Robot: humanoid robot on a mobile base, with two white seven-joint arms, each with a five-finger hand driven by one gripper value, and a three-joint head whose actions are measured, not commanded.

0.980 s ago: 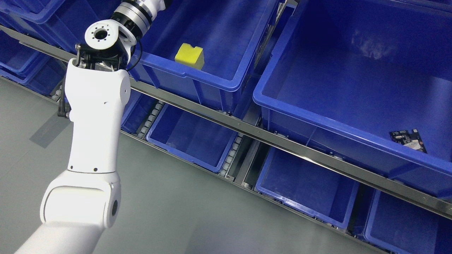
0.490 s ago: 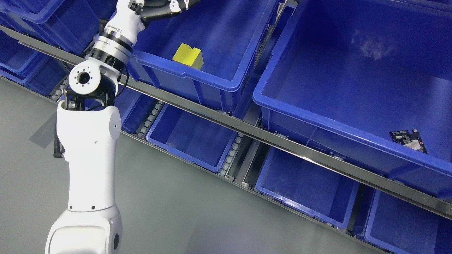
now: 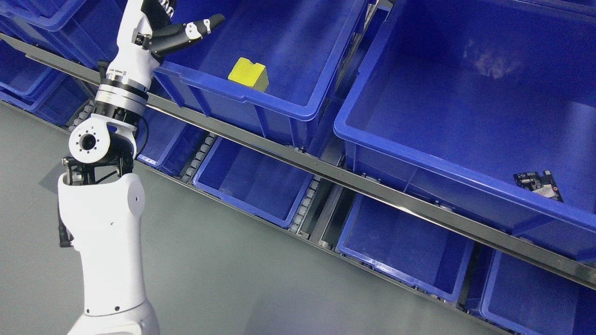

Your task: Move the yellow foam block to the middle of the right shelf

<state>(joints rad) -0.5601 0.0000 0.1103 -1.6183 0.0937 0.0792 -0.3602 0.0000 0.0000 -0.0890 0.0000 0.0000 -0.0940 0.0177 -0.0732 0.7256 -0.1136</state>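
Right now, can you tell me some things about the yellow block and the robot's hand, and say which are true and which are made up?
1. The yellow foam block lies inside a blue bin. True.
2. The left hand is gripping the block. False: its fingers are spread, hold nothing, and are apart from the block.
3. A small circuit board lies in the big bin on the right. True.
4. The block is red. False: it is yellow.
5. The block sits on the grey floor. False: it is in a bin up on the shelf.
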